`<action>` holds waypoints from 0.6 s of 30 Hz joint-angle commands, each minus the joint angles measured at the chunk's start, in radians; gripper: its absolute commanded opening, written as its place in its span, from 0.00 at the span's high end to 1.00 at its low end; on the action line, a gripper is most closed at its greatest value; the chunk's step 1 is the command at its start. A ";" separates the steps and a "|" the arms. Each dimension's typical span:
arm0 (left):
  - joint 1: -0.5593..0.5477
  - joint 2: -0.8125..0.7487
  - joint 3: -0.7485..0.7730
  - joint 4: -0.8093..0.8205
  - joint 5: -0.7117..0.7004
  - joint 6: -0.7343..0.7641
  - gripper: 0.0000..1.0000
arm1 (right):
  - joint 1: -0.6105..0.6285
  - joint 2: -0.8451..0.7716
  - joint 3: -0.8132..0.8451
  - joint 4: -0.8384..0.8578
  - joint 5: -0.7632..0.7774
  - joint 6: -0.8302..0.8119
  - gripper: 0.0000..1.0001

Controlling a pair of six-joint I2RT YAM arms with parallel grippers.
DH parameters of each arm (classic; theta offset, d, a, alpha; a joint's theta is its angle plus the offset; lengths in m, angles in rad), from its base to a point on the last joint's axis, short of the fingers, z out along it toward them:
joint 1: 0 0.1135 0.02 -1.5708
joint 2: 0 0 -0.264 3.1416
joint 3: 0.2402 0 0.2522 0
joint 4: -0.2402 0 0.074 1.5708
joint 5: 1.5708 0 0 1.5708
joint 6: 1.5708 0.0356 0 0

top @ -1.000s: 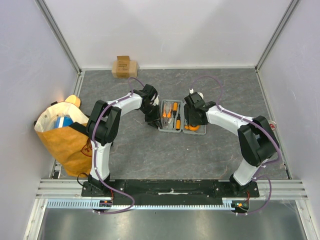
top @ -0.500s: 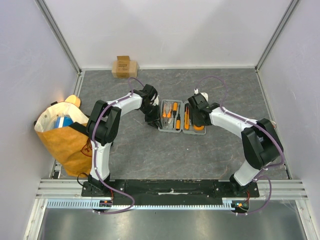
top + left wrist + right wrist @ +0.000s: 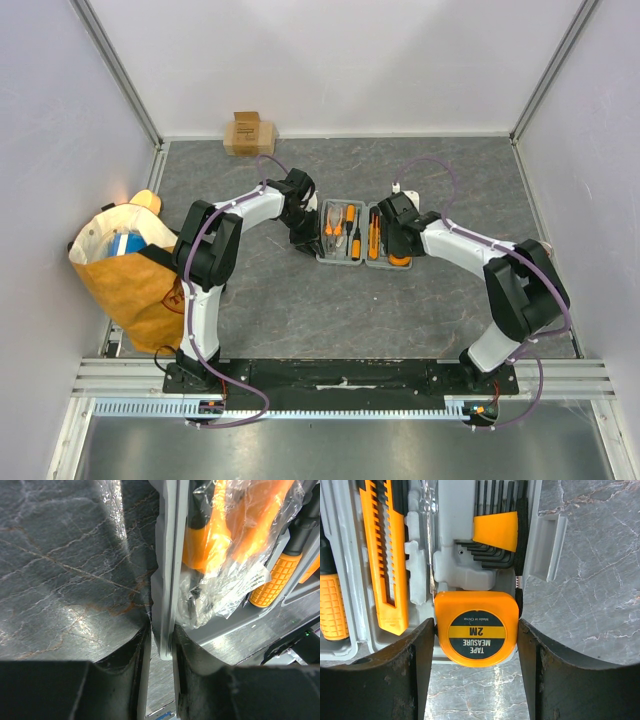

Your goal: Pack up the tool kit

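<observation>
Grey desk [image 3: 300, 310] carries the open tool kit case [image 3: 341, 260] at its middle, w/ L pincer [image 3: 161, 645] clamped on the case's left rim and R pincer [image 3: 476, 650] gripping the orange tape measure [image 3: 476, 629] at the case's near right end.

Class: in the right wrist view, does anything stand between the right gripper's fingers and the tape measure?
Nothing visible does. The right gripper's fingers flank the tape measure and seem to touch its sides, at the grey case corner.
</observation>
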State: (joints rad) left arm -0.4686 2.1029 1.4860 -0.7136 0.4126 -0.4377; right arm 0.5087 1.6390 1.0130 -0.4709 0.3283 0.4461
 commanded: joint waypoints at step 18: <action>-0.002 0.049 -0.013 -0.055 -0.058 0.010 0.71 | 0.024 0.015 -0.044 0.040 0.078 0.072 0.50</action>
State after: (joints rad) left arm -0.4686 2.1048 1.4860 -0.7139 0.4171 -0.4377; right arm 0.5259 1.6352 0.9859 -0.4358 0.3424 0.4911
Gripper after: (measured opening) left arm 0.295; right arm 0.677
